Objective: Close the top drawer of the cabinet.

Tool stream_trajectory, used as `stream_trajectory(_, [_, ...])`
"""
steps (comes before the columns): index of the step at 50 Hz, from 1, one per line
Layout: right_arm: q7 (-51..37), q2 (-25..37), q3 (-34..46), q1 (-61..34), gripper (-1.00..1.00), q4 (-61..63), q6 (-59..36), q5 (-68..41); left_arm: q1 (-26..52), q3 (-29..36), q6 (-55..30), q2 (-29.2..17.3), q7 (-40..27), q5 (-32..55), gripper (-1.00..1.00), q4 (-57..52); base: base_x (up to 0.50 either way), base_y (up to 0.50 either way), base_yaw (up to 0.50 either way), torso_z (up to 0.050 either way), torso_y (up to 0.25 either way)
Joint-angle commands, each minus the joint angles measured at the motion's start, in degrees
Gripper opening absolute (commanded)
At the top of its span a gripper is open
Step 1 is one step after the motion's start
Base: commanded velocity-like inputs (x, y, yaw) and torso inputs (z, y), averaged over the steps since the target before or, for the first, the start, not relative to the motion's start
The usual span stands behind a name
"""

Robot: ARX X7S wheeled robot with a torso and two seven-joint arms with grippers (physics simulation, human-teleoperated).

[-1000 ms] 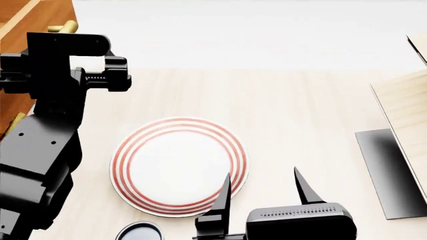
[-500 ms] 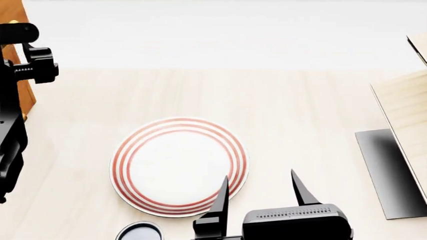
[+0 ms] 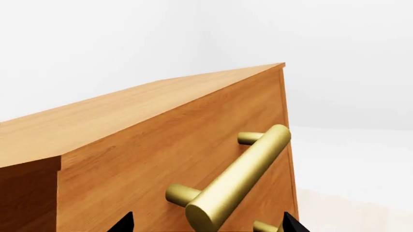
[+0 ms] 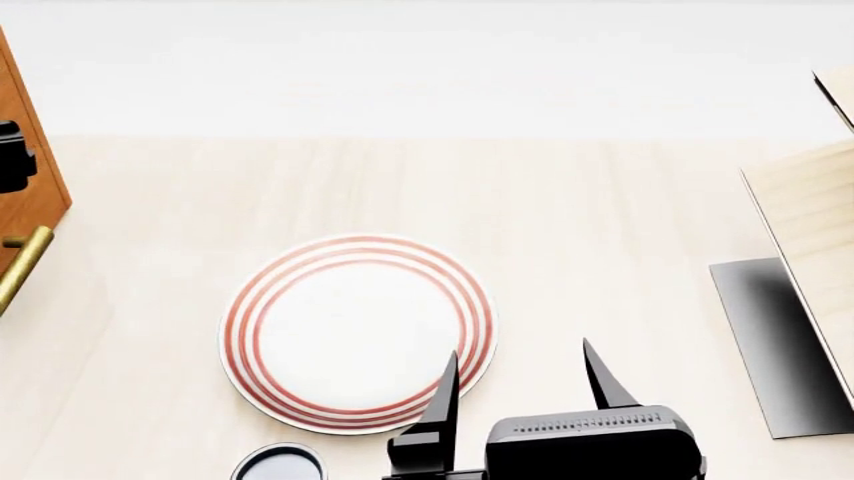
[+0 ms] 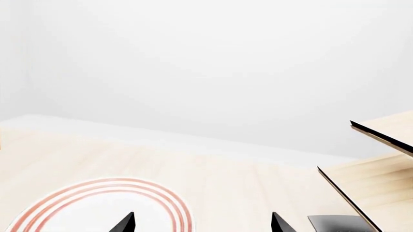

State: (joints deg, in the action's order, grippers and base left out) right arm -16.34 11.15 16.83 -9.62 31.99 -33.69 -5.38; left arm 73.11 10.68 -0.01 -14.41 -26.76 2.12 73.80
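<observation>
Two arms are at work, but only the left one matters here. The bench [image 4: 561,200] spreads pale and wide, and at its far left edge stands the cabinet [image 4: 30,170], only a sliver of it in the head view. From the left wrist camera the top drawer [image 3: 193,145] fills the view, its flat front panel facing the left pincer [image 3: 206,223], whose two dark fingertips are spread wide either side of the brass handle [image 3: 235,176] and have hold of nothing. I judge it is lined up that way to push on the front; whether the drawer is fully home I cannot tell. The slanted light-wood rack [image 4: 814,230] stands well apart at the right. The red-ringed plate [image 4: 358,332] lies mid-bench, and the right pincer [image 4: 523,385] hovers by its near edge, parted and empty, seemingly parked out of the way.
</observation>
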Motion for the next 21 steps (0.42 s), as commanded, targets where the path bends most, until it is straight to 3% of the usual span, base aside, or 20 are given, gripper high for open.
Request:
stream_trajectory(1, [-0.3,0.2,0.0,-0.1,1.00,-0.9,0.5,-0.5,0.0,-2.9,-0.4,-1.1,-1.0,-1.4,1.00,1.2,0.00,0.00,0.00,0.000,0.000])
stream_trajectory(21, [-1.0,0.5,0.5,0.0,1.00,-2.1,1.2,-0.8,-0.2,-2.6,0.5,-0.3,0.7,-2.0,1.00,1.2,0.00,0.00,0.00,0.000,0.000])
